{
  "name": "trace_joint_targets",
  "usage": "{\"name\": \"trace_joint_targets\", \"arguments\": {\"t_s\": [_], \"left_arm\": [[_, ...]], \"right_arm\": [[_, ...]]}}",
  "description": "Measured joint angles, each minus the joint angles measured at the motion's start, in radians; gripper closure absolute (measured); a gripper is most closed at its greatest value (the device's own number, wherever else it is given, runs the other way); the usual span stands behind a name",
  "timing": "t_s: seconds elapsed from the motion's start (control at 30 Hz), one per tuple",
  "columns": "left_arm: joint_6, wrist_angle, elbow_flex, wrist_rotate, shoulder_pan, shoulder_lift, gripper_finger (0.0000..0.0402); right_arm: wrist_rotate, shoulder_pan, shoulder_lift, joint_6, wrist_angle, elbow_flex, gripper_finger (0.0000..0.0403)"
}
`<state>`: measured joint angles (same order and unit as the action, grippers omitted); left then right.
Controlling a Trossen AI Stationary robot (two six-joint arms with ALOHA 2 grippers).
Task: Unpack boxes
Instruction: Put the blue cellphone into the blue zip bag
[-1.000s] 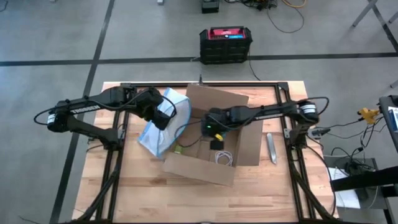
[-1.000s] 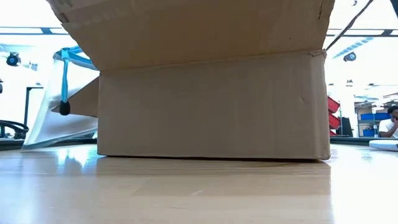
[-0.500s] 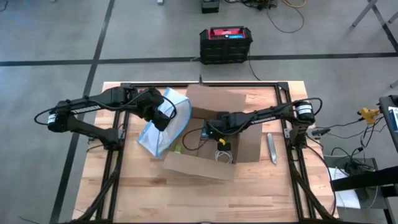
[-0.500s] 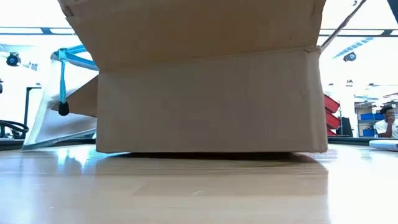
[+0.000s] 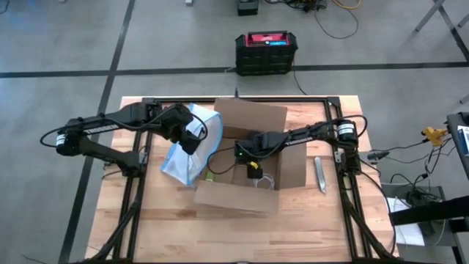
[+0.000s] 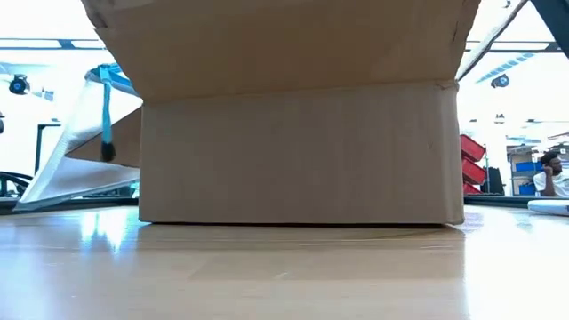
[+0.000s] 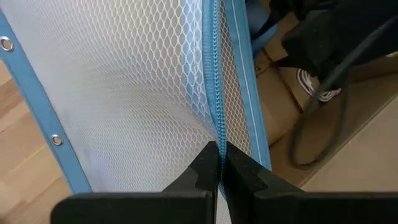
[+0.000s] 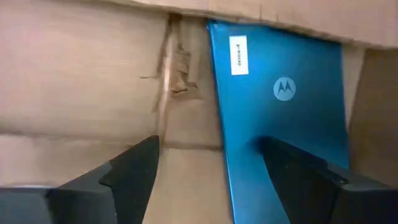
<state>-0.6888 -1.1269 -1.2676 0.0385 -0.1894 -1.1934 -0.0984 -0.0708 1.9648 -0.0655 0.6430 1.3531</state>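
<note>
The brown cardboard box (image 5: pixel 249 158) stands open at the table's middle, its bottom on the wood (image 6: pixel 302 151). Left of it is a clear blue-edged mesh bag (image 5: pixel 192 147), with my left gripper (image 5: pixel 192 136) shut on its upper part. My right gripper (image 5: pixel 245 152) is down inside the box and open (image 8: pixel 211 177). Its fingers are over the box's floor and a flat blue phone carton (image 8: pixel 280 112) lying there. A white cable coil (image 5: pixel 264 183) lies on the box floor. My left gripper pinches the bag's blue zipper seam (image 7: pixel 217 127) between its two fingers (image 7: pixel 202 168), which lie across it. The mesh runs away from the fingers on both sides. The bag is held up slanting, and its lower end (image 5: pixel 176 170) rests on the table.
A grey flat tool (image 5: pixel 319 174) lies on the table right of the box. A black crate with a red top (image 5: pixel 266 51) stands on the floor beyond the far edge. A person (image 6: pixel 553 173) sits far off in the room. Bare wood lies along the near edge.
My right arm has reached deeper into the box. The box tipped a little off the table, then settled flat again, slightly turned. The bag's top has stayed in place while its lower end shifted slightly on the table.
</note>
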Motion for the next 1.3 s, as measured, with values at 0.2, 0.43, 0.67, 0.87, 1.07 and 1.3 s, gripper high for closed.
{"name": "trace_joint_targets", "arguments": {"t_s": [0.2, 0.43, 0.67, 0.87, 1.07, 1.3], "left_arm": [[0.000, 0.002, 0.023, 0.001, 0.001, 0.000, 0.0401], [0.003, 0.002, 0.048, -0.003, 0.001, 0.000, 0.0401], [0.034, 0.010, 0.041, -0.004, 0.001, 0.002, 0.0402], [0.052, 0.009, 0.041, -0.005, 0.001, 0.002, 0.0401], [0.056, 0.009, 0.041, -0.005, 0.001, 0.003, 0.0401], [0.057, 0.012, 0.041, -0.005, 0.001, 0.004, 0.0401]], "right_arm": [[-0.015, -0.006, 0.013, 0.056, -0.022, 0.006, 0.0130], [0.339, -0.028, -0.011, 0.153, -0.006, 0.008, 0.0170], [0.243, -0.026, -0.076, 0.128, 0.027, 0.037, 0.0201], [0.176, -0.036, -0.051, 0.194, 0.063, 0.032, 0.0183], [0.175, -0.051, -0.016, 0.266, 0.068, 0.030, 0.0125], [0.192, -0.038, -0.008, 0.253, 0.053, 0.025, 0.0053]]}}
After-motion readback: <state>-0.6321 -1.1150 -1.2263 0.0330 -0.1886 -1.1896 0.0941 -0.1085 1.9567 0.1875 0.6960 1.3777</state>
